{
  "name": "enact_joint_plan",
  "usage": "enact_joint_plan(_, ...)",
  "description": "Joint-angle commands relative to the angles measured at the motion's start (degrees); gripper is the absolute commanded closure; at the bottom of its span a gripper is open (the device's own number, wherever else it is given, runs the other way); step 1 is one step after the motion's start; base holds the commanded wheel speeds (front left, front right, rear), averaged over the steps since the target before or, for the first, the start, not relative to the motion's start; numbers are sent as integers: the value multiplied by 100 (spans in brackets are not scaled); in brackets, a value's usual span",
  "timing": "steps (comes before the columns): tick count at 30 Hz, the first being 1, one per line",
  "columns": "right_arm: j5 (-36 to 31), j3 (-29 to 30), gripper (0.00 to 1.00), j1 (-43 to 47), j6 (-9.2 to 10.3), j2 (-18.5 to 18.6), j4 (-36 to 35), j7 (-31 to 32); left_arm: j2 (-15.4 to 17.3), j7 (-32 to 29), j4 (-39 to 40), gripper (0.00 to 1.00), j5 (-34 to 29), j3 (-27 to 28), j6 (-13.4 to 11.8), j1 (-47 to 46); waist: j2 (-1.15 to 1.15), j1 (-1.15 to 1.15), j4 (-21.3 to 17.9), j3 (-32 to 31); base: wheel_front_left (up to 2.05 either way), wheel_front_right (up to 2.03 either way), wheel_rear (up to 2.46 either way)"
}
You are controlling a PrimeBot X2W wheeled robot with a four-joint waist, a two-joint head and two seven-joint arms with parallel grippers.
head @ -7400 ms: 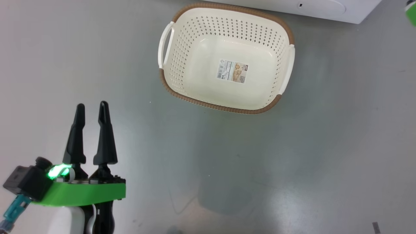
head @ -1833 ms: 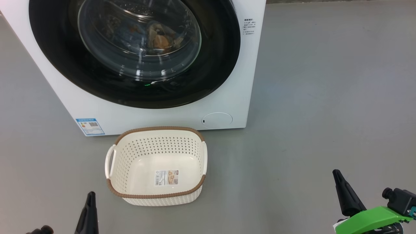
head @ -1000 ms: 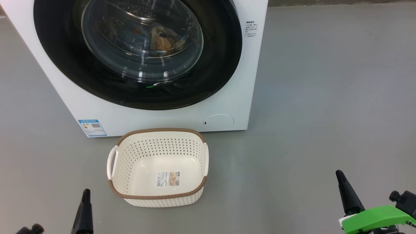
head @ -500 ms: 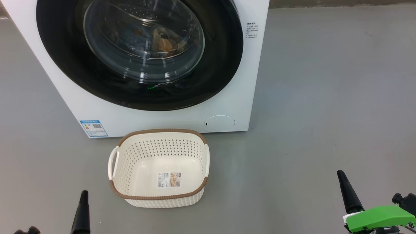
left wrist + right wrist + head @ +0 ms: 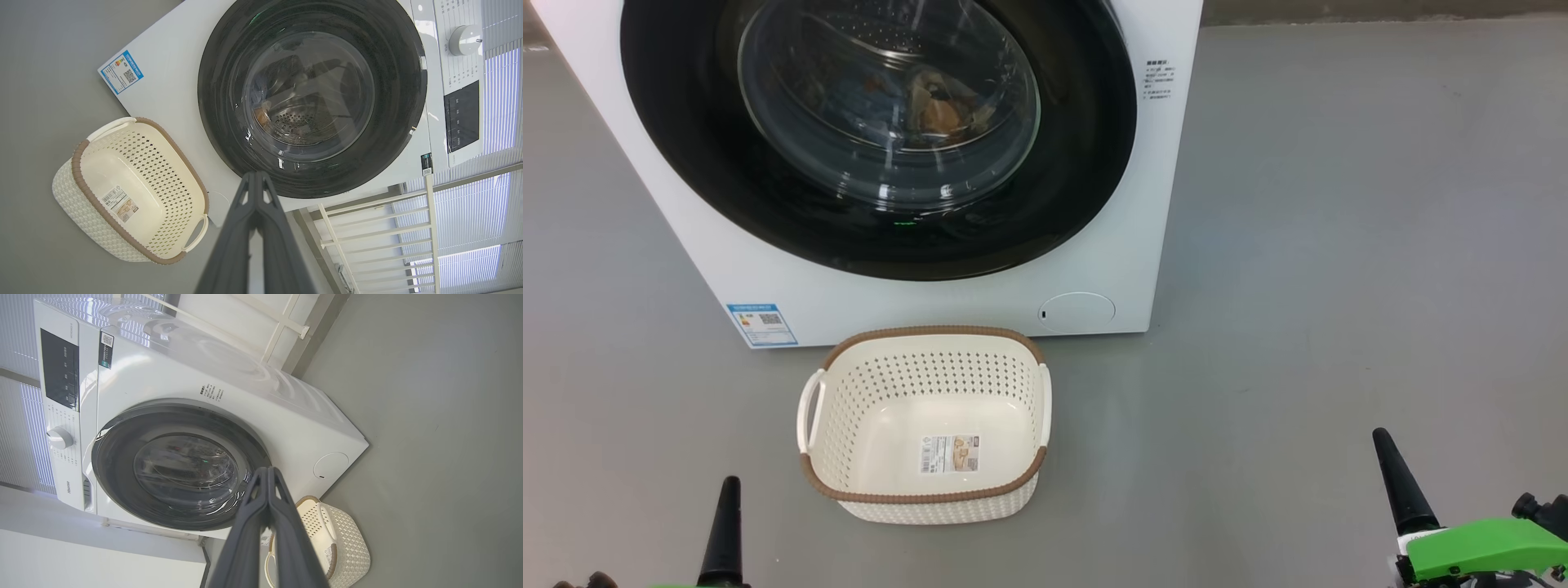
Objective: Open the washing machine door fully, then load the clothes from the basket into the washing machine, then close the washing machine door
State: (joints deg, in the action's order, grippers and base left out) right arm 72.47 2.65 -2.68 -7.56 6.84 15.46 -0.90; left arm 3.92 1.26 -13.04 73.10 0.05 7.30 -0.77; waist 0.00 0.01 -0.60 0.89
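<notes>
The washing machine (image 5: 931, 306) stands white on the grey floor, and its glossy black washing machine door (image 5: 1086, 163) lies shut against the front. Behind the door's glass the clothes (image 5: 939, 110) show as a blue and orange heap in the drum. In front of the machine sits the cream basket (image 5: 931, 333) with just a paper label on its floor. My left gripper (image 5: 728, 523) is shut at the lower left, well short of the basket (image 5: 81, 163). My right gripper (image 5: 1395, 482) is shut at the lower right. Each wrist view shows its fingers pressed together: left (image 5: 256, 176), right (image 5: 267, 470).
A blue sticker (image 5: 761, 323) and a round flap (image 5: 1078, 312) sit low on the machine's front. Its knob (image 5: 463, 39) and dark panel (image 5: 461, 116) are at the top. A white railing (image 5: 376, 228) and window blinds stand beside the machine. Open grey floor stretches to the right.
The whole head picture has slid slightly down and right, so the camera moved. The door, basket and both shut grippers keep their places relative to one another.
</notes>
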Motion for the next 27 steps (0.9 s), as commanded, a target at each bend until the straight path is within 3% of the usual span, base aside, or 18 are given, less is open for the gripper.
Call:
enact_joint_plan(1,197,-36,100,-286,3,2,-130,71,85,-57,93,100,192,178,13,-309,0,0,3,-5,0,0,0)
enact_joint_plan(27,1546,190,100,-347,6,-225,-126,489,60,-456,-61,100,1558,368,17,-488,0,0,44,-61,0,0,0)
